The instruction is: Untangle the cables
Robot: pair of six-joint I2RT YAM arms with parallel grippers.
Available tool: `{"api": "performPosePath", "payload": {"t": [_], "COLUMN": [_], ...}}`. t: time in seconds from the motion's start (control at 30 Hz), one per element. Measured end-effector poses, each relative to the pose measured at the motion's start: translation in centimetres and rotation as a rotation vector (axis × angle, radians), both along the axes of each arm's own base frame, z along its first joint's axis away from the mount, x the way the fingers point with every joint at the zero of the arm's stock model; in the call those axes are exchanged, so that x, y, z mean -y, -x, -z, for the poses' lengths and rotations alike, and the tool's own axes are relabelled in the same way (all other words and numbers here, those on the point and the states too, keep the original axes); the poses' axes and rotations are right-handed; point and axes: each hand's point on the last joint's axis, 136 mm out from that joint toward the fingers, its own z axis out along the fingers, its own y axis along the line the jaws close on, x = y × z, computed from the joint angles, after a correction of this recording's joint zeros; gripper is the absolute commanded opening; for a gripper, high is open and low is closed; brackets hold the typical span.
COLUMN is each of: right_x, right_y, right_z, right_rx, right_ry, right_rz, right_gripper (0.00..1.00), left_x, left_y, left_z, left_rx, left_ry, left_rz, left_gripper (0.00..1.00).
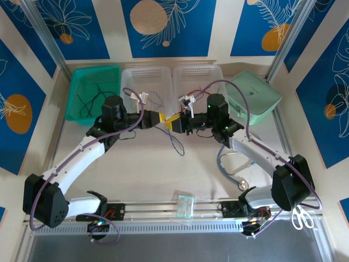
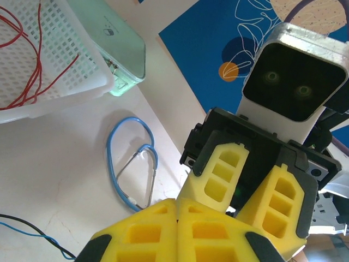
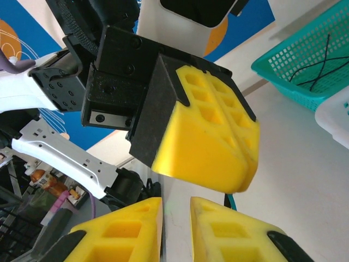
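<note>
Just in front of the white basket [image 1: 203,71], the left gripper [image 1: 162,119] is pinched shut on the blue and black cables [image 1: 175,143], which droop from its tips onto the table [image 1: 136,169]. The right gripper [image 1: 175,123] faces it tip to tip, pads slightly apart. Red cables [image 2: 30,76] lie inside the basket.

The top external camera sits high behind the arm bases and looks down and forward over the whole table [image 1: 142,174] from well back. The left wrist camera rides just behind the left gripper [image 2: 177,203] and faces the right gripper [image 2: 252,188] at very close range, with a stethoscope [image 2: 108,158] beyond. The right wrist camera faces the opposite way, equally close. All three views share the mid-table spot where the grippers meet above the cables [image 1: 175,144].
</note>
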Motion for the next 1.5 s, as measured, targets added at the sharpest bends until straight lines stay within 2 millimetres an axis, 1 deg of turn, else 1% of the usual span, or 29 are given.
{"api": "performPosePath", "payload": {"t": [0.13, 0.33, 0.4, 0.5, 0.6, 0.8, 1.07, 1.33, 1.5], "right_x": [0.4, 0.9, 0.8, 0.5, 0.4, 0.3, 0.2, 0.4, 0.8], "right_y": [-0.7, -1.3, -1.3, -1.4, -1.4, -1.2, -1.3, -2.1, -2.5], "right_z": [0.1, 0.3, 0.5, 1.2, 1.6, 1.4, 1.4, 1.5, 1.4], "right_rx": [-0.007, -0.009, -0.016, -0.033, -0.044, -0.039, -0.038, -0.030, -0.014], "right_ry": [0.001, 0.003, 0.005, 0.013, 0.018, 0.009, 0.010, 0.016, 0.018], "right_rz": [0.011, 0.028, 0.021, 0.008, -0.001, -0.020, -0.017, 0.027, 0.056], "right_gripper": [0.31, 0.32, 0.30, 0.24, 0.16, 0.00, 0.00, 0.00, 0.00], "left_x": [0.0, 0.0, 0.0, 0.0, 0.1, 0.1, 0.1, -0.4, -0.4], "left_y": [0.1, 0.1, 0.1, 0.0, 0.0, 0.1, 0.0, -1.2, -1.5], "left_z": [0.0, 0.0, 0.0, 0.0, -0.1, -0.4, -0.3, -0.3, -0.3], "left_rx": [-0.001, 0.000, 0.000, 0.000, 0.002, 0.007, 0.006, 0.003, -0.011], "left_ry": [0.000, 0.000, 0.000, 0.001, 0.001, 0.004, 0.001, -0.002, 0.010], "left_rz": [0.002, 0.002, 0.002, 0.002, 0.003, 0.004, -0.001, -0.082, -0.099], "left_gripper": [0.00, 0.00, 0.00, 0.00, 0.00, 0.00, 0.00, 0.00, 0.00]}}
